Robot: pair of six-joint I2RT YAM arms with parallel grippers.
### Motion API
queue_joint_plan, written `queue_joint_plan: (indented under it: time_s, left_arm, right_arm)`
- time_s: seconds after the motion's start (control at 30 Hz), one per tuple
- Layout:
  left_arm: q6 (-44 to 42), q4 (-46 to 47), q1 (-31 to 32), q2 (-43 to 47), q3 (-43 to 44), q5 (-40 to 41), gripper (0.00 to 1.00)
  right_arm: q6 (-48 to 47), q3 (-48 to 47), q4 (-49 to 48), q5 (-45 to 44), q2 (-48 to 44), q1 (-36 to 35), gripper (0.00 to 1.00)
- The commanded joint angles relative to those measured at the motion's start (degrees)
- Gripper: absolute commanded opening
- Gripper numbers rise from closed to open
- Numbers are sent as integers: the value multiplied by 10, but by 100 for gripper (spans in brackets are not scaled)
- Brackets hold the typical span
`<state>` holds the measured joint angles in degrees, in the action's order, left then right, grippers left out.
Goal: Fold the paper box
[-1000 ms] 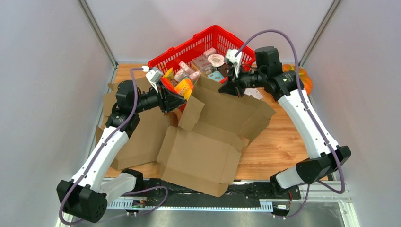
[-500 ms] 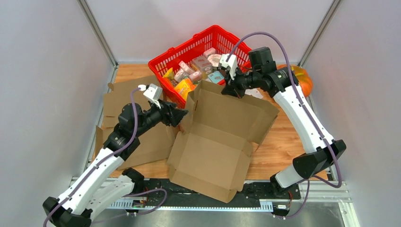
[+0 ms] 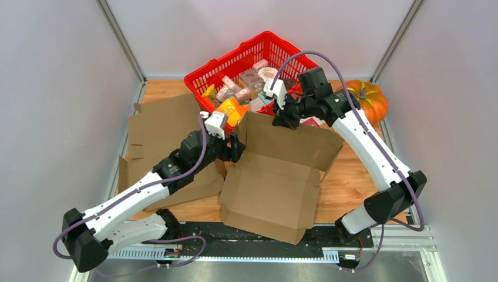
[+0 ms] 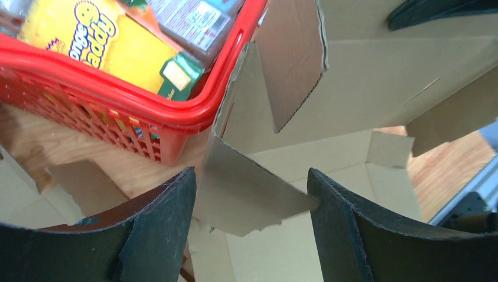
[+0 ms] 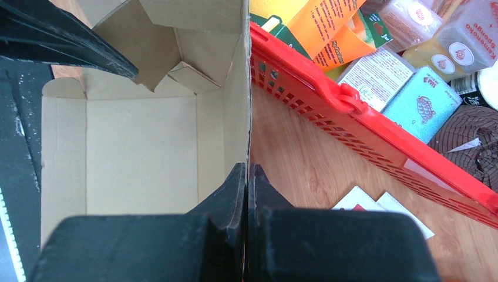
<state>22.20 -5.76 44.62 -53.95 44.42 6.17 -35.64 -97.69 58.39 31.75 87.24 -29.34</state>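
The brown cardboard box [image 3: 273, 179] lies open in the middle of the table, its back wall raised. My right gripper [image 3: 281, 119] is shut on the top edge of that back wall [image 5: 245, 100]; in the right wrist view the jaws [image 5: 247, 171] are pressed together on the thin cardboard. My left gripper [image 3: 236, 147] is open at the box's left corner. In the left wrist view its fingers [image 4: 161, 229] straddle a torn side flap [image 4: 246, 200], which touches the right finger. The box floor [image 5: 135, 158] shows inside.
A red basket [image 3: 249, 48] full of sponges and small boxes stands right behind the box. An orange pumpkin [image 3: 369, 100] sits at the back right. Flat cardboard sheets [image 3: 158, 120] lie at the left. White paper slips [image 5: 376, 202] lie on the wood beside the basket.
My left arm has moved down, so its open fingers now straddle the left flap. My right gripper has moved down with the back wall. The box has shifted right.
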Motion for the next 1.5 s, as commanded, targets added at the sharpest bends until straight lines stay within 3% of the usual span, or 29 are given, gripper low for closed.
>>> queue_joint_plan:
  time_s: [0.0, 0.1, 0.23, 0.27, 0.67, 0.83, 0.93, 1.0, 1.1, 1.2, 1.27, 1.47]
  left_arm:
    - [9, -34, 14, -21, 44, 95, 77]
    - [11, -41, 14, -27, 42, 117, 72]
    - [1, -65, 13, 0, 25, 147, 52]
    - [-2, -66, 13, 5, 21, 144, 43]
    - [5, -65, 13, 47, -36, 76, 14]
    - [4, -66, 13, 68, -36, 60, 14]
    - [-7, -69, 1, 94, -37, 32, 27]
    - [-10, -90, -29, 102, -29, 4, 35]
    - [5, -120, -100, 97, -20, -35, 37]
    - [14, -138, -152, 49, -4, -99, 36]
    - [0, -145, -154, -4, 14, -138, 33]
    - [4, -51, -154, -62, 11, -209, 38]
  right_arm:
    - [-15, 19, -53, -38, -27, -17, 0]
    - [-15, 42, -72, -43, -40, -19, 0]
    - [-32, 109, -122, -63, -76, -19, 0]
    - [-35, 122, -134, -78, -84, -19, 1]
    - [-54, 250, -215, -161, -124, -72, 0]
    - [-57, 309, -265, -183, -139, -84, 0]
    - [-69, 338, -285, -194, -149, -85, 0]
    - [-76, 349, -296, -205, -151, -85, 0]
    - [-82, 337, -275, -208, -135, -85, 0]
    - [-80, 341, -278, -216, -133, -85, 0]
    - [-80, 351, -292, -228, -136, -85, 1]
    - [-89, 363, -306, -249, -131, -85, 8]
